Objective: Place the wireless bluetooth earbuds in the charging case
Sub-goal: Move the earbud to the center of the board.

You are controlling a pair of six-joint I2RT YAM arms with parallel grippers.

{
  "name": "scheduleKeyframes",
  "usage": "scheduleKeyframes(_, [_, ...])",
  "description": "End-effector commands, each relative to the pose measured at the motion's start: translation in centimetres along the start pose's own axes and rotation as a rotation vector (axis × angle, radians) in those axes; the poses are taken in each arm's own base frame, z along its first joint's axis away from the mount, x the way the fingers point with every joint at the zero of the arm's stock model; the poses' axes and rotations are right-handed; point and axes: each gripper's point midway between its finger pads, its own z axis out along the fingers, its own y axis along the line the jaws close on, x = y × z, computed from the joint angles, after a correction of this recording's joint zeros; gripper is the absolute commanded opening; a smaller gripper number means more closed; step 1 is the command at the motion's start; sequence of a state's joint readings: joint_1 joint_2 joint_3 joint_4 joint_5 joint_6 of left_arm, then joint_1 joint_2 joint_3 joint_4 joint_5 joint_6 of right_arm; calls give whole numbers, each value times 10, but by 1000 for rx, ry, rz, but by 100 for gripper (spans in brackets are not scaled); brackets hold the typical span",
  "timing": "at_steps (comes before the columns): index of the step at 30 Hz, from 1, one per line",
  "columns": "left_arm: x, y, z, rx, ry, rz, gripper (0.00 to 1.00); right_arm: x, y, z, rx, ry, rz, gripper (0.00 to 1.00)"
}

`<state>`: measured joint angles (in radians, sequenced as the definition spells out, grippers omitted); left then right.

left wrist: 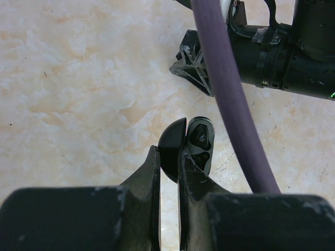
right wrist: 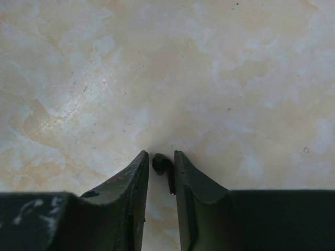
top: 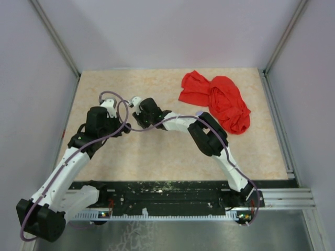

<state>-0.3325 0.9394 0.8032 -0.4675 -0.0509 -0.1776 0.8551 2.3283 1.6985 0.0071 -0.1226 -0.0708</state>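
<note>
Left hand (left wrist: 166, 152) is clenched on the charging case (left wrist: 172, 137), its two dark fingers pinching the small round black puck well above the tabletop (top: 157, 151). From where the left wrist camera looks, the case stands on edge between the fingertips. A glossy grey part (left wrist: 201, 138) lies open against its right side, with dark hollows in it.

Right hand (right wrist: 160, 152) is low over the marbled surface. Its fingers are drawn in narrow around a tiny dark earbud (right wrist: 159, 163) that sits right between the tips. The gap on either side of it is slight, and I cannot tell whether the fingers are actually gripping it or only bracketing it. I can see just this one earbud.

From above, the two hands come together left of the middle of the tabletop, near each other. A purple cable (left wrist: 225, 89) loops across between them. A crumpled red cloth (top: 220, 102) lies toward the far right corner, well apart from both hands.
</note>
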Motion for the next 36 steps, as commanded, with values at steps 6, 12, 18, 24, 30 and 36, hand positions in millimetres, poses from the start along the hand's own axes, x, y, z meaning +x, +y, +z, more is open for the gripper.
scheduleKeyframes(6, [-7, -9, 1, 58, -27, 12, 0, 20, 0, -9, 49, 70, -21, 15])
scheduleKeyframes(12, [-6, -18, 2, 111, -19, 29, 0, 41, -4, -51, 106, 109, -2, 13])
scheduleKeyframes(18, [-3, -26, 4, 161, -1, 40, 0, 71, -19, -106, 241, 178, 12, 13])
scheduleKeyframes(24, [-1, -31, 5, 189, 14, 45, 0, 116, -46, -151, 447, 306, 11, 13])
scheduleKeyframes(30, [0, -30, 6, 183, 18, 46, 0, 128, -52, -170, 569, 342, -21, 12])
scheduleKeyframes(36, [1, -29, 6, 181, 22, 48, 0, 132, -38, -173, 591, 367, -26, 21])
